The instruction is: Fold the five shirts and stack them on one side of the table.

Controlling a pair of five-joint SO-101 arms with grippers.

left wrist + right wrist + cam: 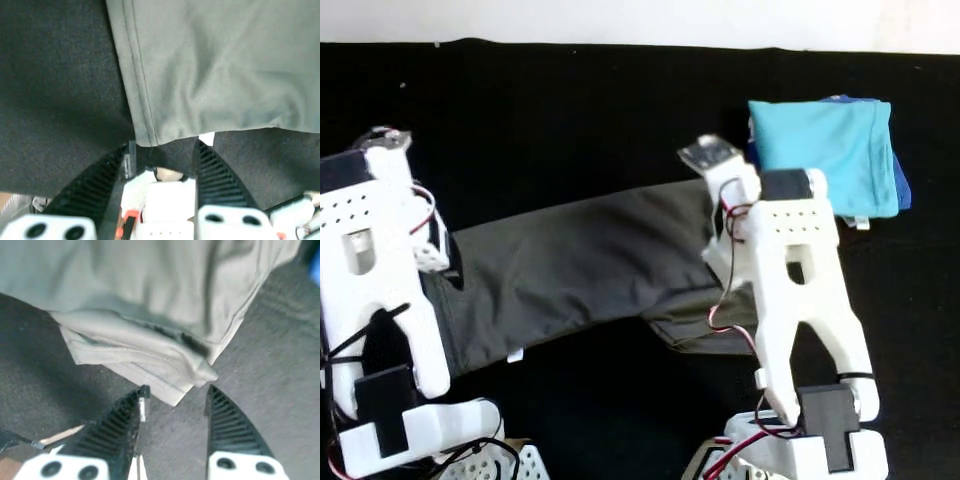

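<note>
1. We see a long grey shirt (580, 265) lying across the middle of the black table (570, 110), running from the lower left of the high view up toward the centre right.
2. In the upper right of that view a folded teal shirt (820, 150) rests on top of a blue shirt (902, 185), whose edge peeks out along the right side of the pile.
3. The left arm (370, 280) stands at the left edge of the high view, over the shirt's lower left end.
4. In the left wrist view the left gripper (166, 147) is released, its two black fingers spread apart with nothing between them. The stitched hem corner of the grey shirt (215, 75) lies just ahead of the fingertips, and a small white tag (206, 138) shows at the hem near one tip.
5. The right arm (790, 260) stands at the centre right of the high view, over the shirt's other end, close to the teal pile.
6. In the right wrist view the right gripper (178, 390) is also released, its fingers partly apart. A doubled-over corner of the grey shirt (150, 290) lies just in front of the tips. It seems to be a sleeve or collar fold, though we cannot tell which.
</note>
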